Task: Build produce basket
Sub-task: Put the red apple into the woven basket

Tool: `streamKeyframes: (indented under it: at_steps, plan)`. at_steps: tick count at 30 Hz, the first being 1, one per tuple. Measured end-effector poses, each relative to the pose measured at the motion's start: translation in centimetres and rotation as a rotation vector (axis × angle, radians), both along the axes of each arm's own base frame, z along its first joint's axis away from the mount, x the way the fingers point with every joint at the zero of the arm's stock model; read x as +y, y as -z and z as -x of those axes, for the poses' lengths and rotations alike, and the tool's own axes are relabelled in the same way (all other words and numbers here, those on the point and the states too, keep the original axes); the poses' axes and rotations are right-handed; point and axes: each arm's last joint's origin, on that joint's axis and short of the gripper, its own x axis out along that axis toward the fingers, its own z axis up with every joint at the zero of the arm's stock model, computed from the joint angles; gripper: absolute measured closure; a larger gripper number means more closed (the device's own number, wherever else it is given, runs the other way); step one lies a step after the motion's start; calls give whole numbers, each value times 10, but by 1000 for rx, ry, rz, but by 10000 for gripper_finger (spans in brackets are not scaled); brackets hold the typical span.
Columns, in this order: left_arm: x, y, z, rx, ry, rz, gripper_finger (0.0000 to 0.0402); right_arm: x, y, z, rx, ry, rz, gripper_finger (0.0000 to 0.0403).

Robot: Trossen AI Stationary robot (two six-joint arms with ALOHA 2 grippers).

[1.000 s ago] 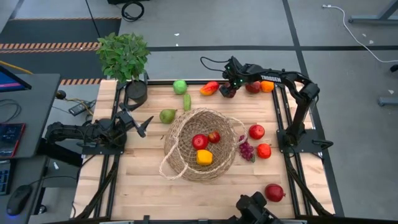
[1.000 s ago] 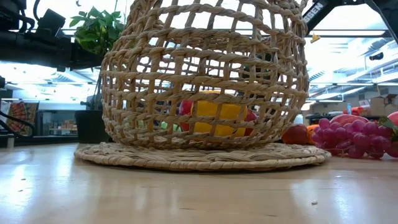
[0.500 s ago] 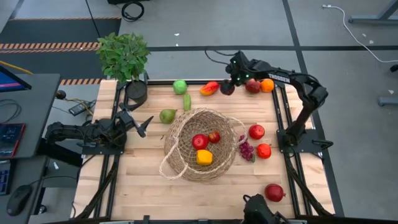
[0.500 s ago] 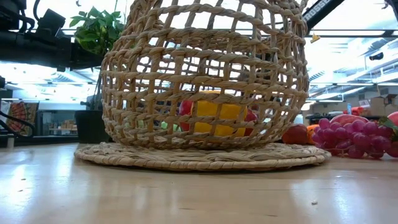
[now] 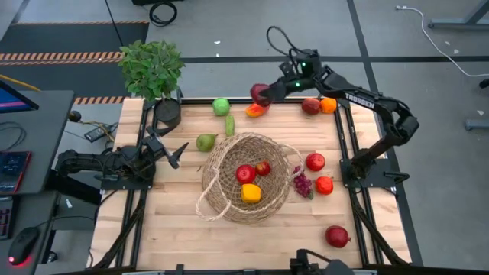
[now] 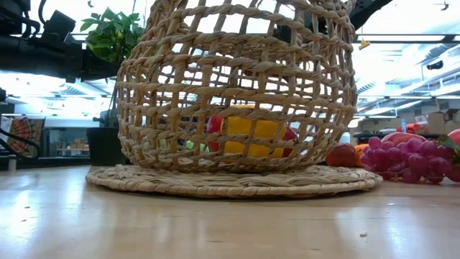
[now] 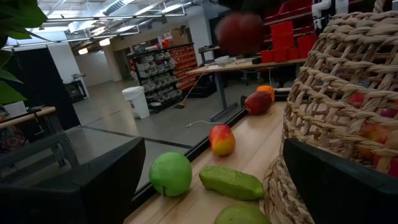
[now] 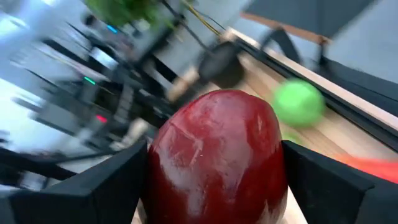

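One dark red fruit sits clamped between the fingers of the right gripper, raised over the table's far edge at about twelve o'clock from the basket. Three pieces already lie inside the wicker bowl at the table's centre: a red apple, a smaller red fruit and a yellow pepper. At nine o'clock, the left gripper waits well above the table, jaws apart, beside a green pear.
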Motion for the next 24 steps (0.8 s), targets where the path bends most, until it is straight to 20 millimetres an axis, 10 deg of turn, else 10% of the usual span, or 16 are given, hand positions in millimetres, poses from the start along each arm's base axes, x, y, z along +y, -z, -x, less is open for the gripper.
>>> streamKeyframes:
  at_steps: [24]
  plan:
    - [0, 0, 0, 0, 0, 0, 14, 42, -36, -22, -553, -363, -9, 46]
